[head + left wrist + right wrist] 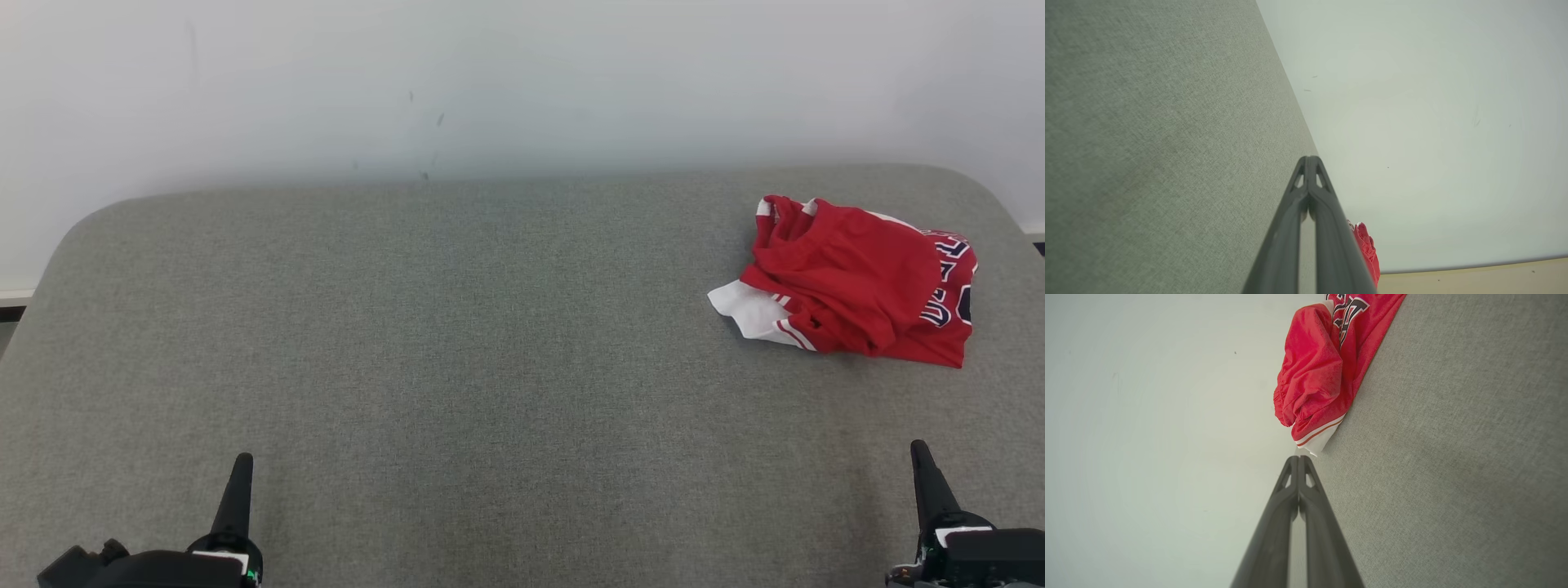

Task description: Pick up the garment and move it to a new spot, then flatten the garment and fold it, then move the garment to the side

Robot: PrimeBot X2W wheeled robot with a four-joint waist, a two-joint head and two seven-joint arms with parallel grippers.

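Two tools sit at the near edge of the counter (457, 343): left tool (242, 462) and right tool (921, 451), each with fingers pressed together, gripping nothing. The garment (849, 282) lies bunched at the far right, well apart from both. Judgement: this fits either a heap awaiting pickup or a rough fold already set aside; the views do not settle which. Any further grasp requires parting the fingers.

garment (849, 282): 1 | left end effector (242, 464): 1 | right end effector (920, 451): 1 | grey table (490, 327): 1 | wall (522, 82): 1
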